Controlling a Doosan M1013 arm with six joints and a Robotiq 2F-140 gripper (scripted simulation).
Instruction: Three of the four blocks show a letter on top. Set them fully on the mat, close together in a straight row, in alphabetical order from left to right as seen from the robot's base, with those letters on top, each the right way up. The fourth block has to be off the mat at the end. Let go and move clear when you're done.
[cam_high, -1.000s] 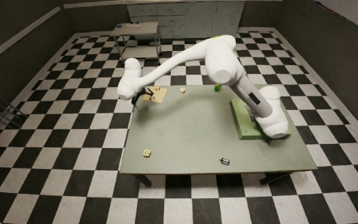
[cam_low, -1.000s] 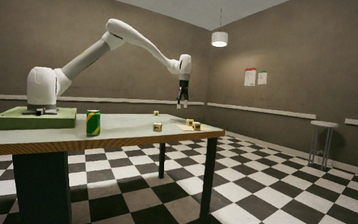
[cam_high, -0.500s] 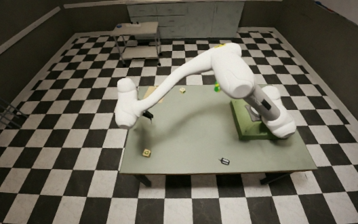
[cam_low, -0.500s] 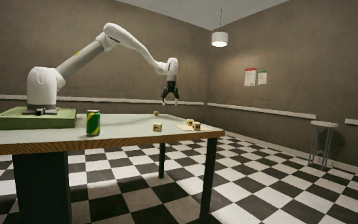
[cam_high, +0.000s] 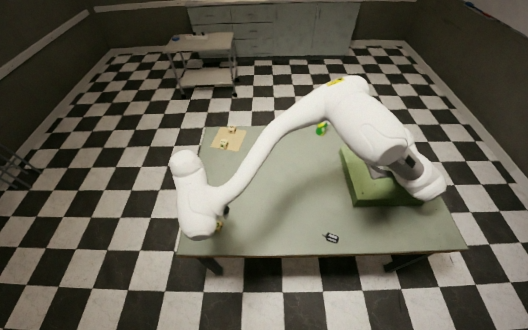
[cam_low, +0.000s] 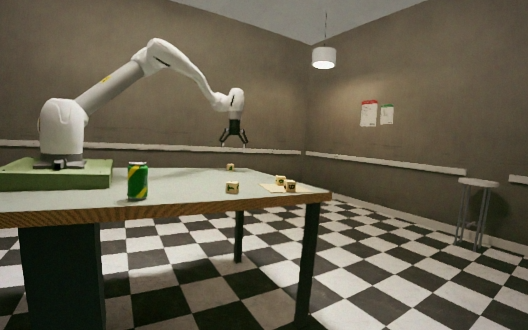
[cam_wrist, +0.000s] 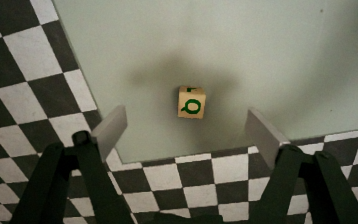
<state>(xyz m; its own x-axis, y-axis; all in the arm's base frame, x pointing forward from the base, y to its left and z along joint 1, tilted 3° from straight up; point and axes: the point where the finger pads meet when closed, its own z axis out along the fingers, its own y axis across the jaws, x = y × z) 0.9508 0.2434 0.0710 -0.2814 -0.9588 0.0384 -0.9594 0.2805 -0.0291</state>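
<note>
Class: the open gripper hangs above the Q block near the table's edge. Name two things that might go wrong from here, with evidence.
1. The Q block lies near the table edge; a badly centred close by the open gripper might knock it to the floor.
2. Two blocks already sit on the small mat; placing a third could bump them out of line.
</note>
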